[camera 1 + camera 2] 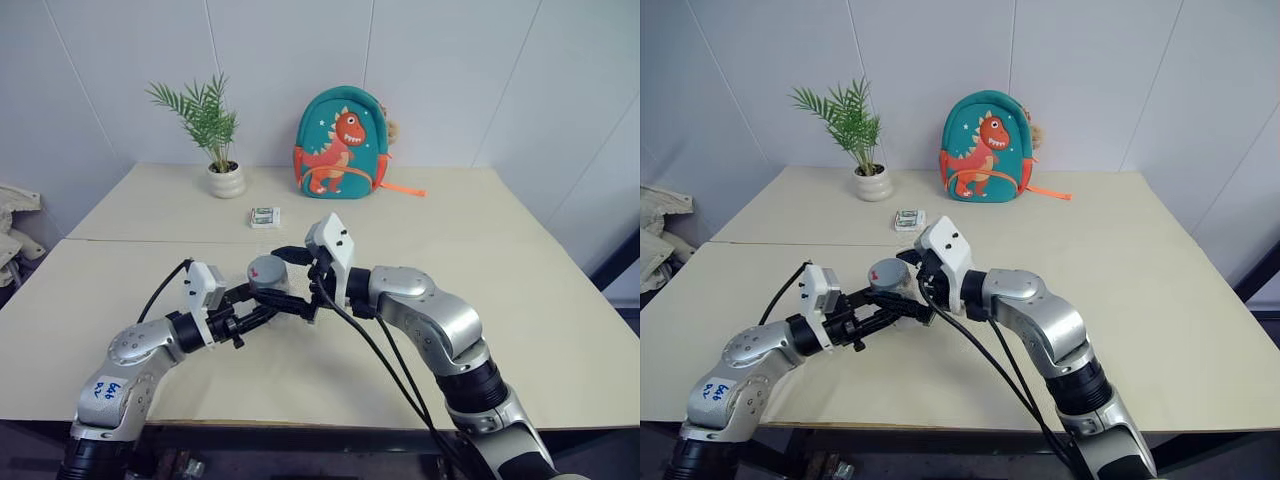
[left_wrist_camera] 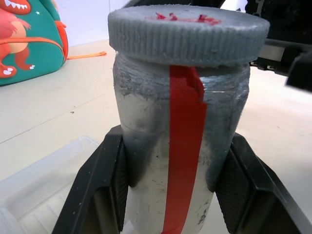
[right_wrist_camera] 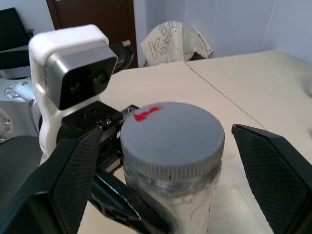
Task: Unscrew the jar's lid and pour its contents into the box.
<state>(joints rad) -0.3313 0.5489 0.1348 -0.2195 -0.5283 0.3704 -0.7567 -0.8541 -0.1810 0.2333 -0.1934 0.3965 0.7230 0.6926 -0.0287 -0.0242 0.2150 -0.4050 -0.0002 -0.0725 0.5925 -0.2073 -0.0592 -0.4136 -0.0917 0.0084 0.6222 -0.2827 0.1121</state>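
My left gripper (image 1: 272, 301) is shut on the jar (image 2: 178, 146), a silvery cylinder with a red strip, and holds it upright above the table. The grey lid (image 1: 267, 271) with its red mark sits on the jar's top. My right gripper (image 3: 165, 139) comes in from the side and stands open. One of its fingers (image 3: 73, 170) is on each side of the lid (image 3: 171, 135), clear of it. A corner of the clear box (image 2: 44, 180) lies on the table below the jar. The contents are hidden inside the jar.
At the back of the table stand a white plant pot (image 1: 226, 180) and a teal dinosaur backpack (image 1: 341, 142). A small green-and-white packet (image 1: 265, 216) lies just beyond the grippers. A seam (image 1: 130, 241) crosses the tabletop.
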